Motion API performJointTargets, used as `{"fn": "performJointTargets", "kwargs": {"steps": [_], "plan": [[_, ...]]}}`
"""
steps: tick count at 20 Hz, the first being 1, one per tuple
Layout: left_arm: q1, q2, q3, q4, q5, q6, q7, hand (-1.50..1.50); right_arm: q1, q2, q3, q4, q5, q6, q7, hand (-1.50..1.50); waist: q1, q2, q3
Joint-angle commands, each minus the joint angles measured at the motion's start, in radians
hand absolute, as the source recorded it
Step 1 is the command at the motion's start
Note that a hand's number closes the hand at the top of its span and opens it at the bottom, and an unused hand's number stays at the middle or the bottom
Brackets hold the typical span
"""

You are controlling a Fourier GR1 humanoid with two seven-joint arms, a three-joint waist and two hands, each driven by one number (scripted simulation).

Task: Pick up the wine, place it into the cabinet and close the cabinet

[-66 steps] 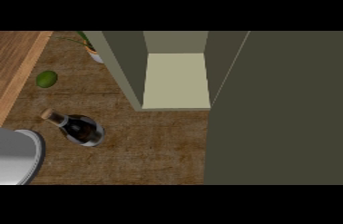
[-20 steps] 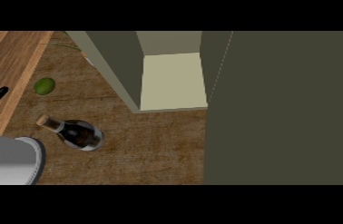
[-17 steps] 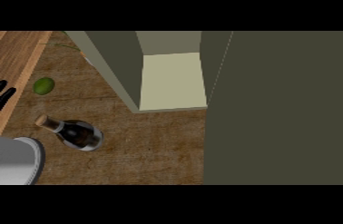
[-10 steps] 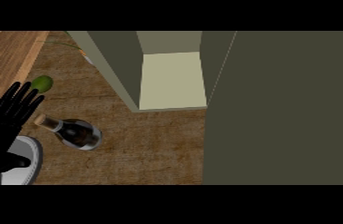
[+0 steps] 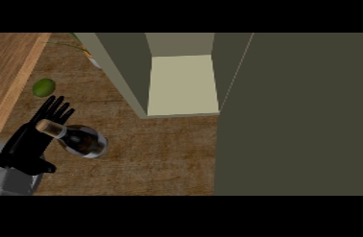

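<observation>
Head view — left hand (image 5: 32, 137) spread flat, fingers straight, just beside the wine (image 5: 79, 138)

Green lime (image 5: 44, 87) on brown counter (image 5: 163, 154) near wooden edge strip (image 5: 18, 68) — potted plant (image 5: 90, 58) partly hidden, top.

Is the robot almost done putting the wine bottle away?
No, it has barely begun. Nothing looks done yet: the wine bottle stands on the counter, outside the cabinet. Right now the left hand is open beside the bottle's neck, with no fingers curled round it. What is left: grasp the bottle, lift it into the open cabinet, then shut the cabinet door.
</observation>
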Motion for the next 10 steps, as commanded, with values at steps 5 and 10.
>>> {"fn": "performJointTargets", "kwargs": {"steps": [5, 10], "plan": [[-0.109, 0.054, 0.005, 0.391, -0.097, -0.148, -0.199, -1.50, 0.028, -0.015, -0.043, -0.101, -0.106, 0.015, 0.033, -1.50, 0.007, 0.006, -0.009], [-0.116, 0.021, -0.031, 0.463, -0.162, -0.156, -0.302, -1.50, -0.014, -0.011, -0.051, -0.137, -0.101, -0.021, 0.085, -1.50, 0.010, 0.007, -0.011]]}}
